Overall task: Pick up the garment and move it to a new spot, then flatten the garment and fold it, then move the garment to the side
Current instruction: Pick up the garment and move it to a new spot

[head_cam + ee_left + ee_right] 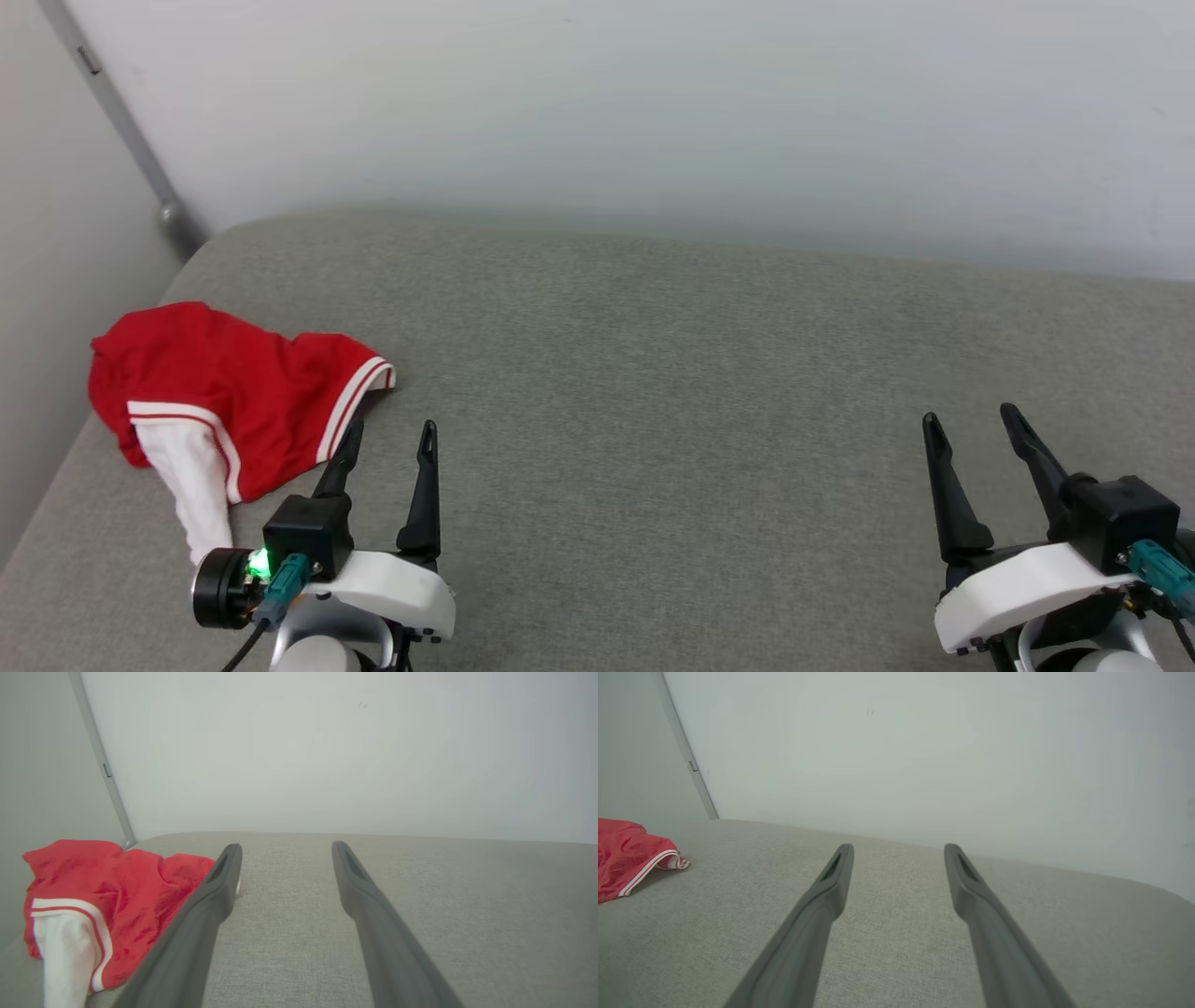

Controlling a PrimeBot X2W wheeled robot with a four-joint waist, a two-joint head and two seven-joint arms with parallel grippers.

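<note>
Nearest, the left gripper (393, 427) and right gripper (971, 415) wait with jaws released, empty; just beyond the left one the crumpled red jersey T-shirt with white sleeves (233, 392) lies at the grey fabric tabletop's (653, 373) left edge, every step seemingly ahead; the left wrist view shows its white sleeve (60, 952) close, the right wrist view its striped hem (649, 868).

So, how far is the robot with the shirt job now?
Done: nothing visible; the shirt lies crumpled on the grey surface, neither flat nor folded. In hand: nothing; the left claw, near the shirt, and the right claw are open and empty. Left: picking up, moving, flattening, folding, setting aside.
</note>
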